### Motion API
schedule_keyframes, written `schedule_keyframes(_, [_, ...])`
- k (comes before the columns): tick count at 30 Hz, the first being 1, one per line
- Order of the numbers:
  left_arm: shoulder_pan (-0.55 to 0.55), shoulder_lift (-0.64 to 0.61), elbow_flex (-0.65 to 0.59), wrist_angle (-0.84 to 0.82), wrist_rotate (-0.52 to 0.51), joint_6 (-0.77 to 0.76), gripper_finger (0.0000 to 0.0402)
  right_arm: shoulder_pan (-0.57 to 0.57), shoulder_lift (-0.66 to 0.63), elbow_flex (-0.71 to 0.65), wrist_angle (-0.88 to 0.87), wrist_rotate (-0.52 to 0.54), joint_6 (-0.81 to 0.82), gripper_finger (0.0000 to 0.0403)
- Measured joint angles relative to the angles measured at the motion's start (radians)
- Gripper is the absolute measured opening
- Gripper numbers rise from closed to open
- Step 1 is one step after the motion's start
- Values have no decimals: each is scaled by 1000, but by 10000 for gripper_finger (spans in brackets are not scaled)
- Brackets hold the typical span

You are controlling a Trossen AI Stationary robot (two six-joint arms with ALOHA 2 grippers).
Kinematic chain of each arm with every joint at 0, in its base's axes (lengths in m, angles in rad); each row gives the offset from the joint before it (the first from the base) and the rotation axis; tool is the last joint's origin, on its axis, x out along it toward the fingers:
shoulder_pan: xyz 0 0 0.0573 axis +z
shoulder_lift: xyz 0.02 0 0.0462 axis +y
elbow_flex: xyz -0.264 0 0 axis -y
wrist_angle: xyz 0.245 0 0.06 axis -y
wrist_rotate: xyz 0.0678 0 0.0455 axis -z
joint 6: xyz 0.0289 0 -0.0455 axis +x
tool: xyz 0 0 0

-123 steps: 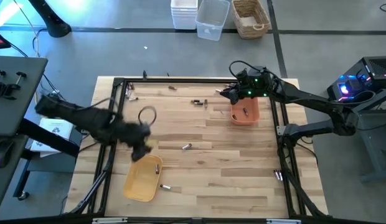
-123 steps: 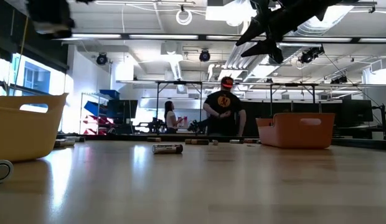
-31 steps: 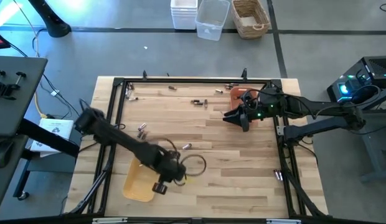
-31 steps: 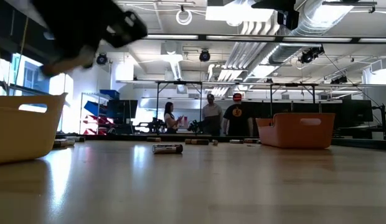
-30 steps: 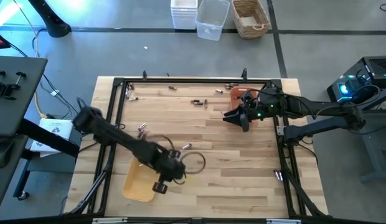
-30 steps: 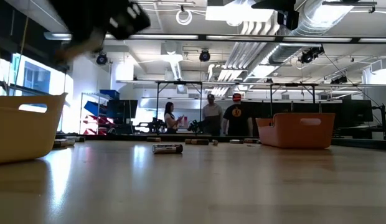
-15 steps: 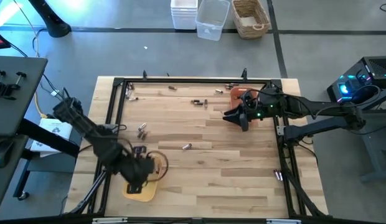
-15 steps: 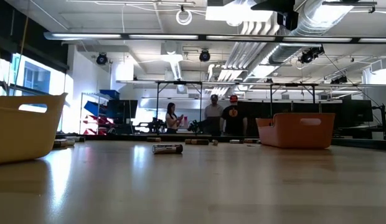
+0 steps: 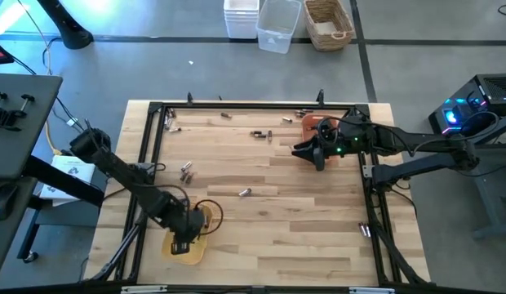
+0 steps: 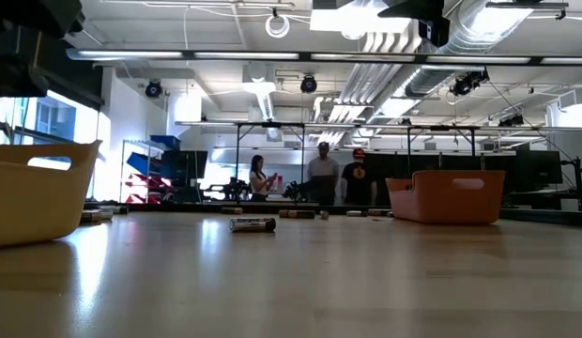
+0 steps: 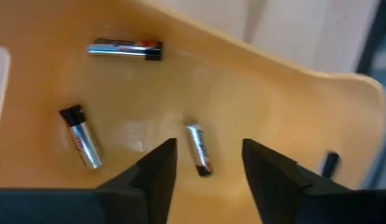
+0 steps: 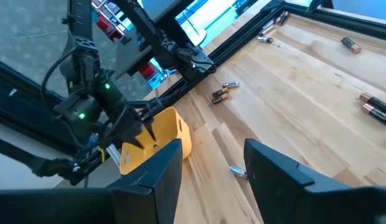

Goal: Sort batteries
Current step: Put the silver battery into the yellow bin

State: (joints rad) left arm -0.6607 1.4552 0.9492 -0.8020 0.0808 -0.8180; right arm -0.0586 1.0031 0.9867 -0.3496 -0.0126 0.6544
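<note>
My left gripper (image 11: pixel 208 146) hangs open over the yellow tray (image 9: pixel 197 247) at the table's near left, fingers pointing down into it. Three batteries lie on the tray's floor (image 11: pixel 124 50), (image 11: pixel 81 135), (image 11: pixel 198 149); the last lies just beyond the gap between my fingers, untouched. My right gripper (image 12: pixel 211 149) is open and holds nothing, high above the table beside the orange tray (image 9: pixel 315 126) at the far right. Loose batteries lie on the wood: one mid-table (image 9: pixel 245 193), three at the left (image 9: pixel 186 171), three farther back (image 9: pixel 259 135).
A black frame (image 9: pixel 237 106) runs around the table top. More batteries lie near the far edge (image 9: pixel 224 117), (image 9: pixel 300 113) and by the right rail (image 9: pixel 363 230). In the low view the yellow tray (image 10: pixel 38 188) and orange tray (image 10: pixel 448 195) flank one battery (image 10: pixel 252 224); people stand far behind.
My left gripper has swung from just beyond the yellow tray toward the table's near edge, rolled about its own axis and sunk a little, and now hangs over the tray. The right arm has shifted and risen a little.
</note>
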Motion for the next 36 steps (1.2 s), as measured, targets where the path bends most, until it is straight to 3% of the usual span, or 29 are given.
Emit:
schedule_keyframes(2, [43,-22,33,-37,50,70,200,0,0,0,0,12,15,167])
schedule_keyframes(4, [93,-55,89,-102,32,135,213,0,0,0,-1,15,27,167])
schedule_keyframes(7, [182,-107,178,-131,-107,269,221,0,0,0,-2,36,50,167])
schedule_keyframes(10, [307,-122,232,-48,-199,426,222,0,0,0,-2,92,79,167])
schedule_keyframes(14, [460,-32,230,145,-114,598,221,-3,0,-1,-5,169,104,167])
schedule_keyframes(17, [517,93,231,250,-122,693,221,-14,0,-1,-7,184,104,167])
schedule_keyframes(24, [584,350,300,258,-125,642,217,-46,0,-1,-17,185,22,167])
schedule_keyframes(28, [584,428,310,274,-165,639,209,-54,0,-1,-23,184,-11,167])
schedule_keyframes(36, [587,524,312,244,-129,557,184,-55,0,-1,-59,151,-106,167])
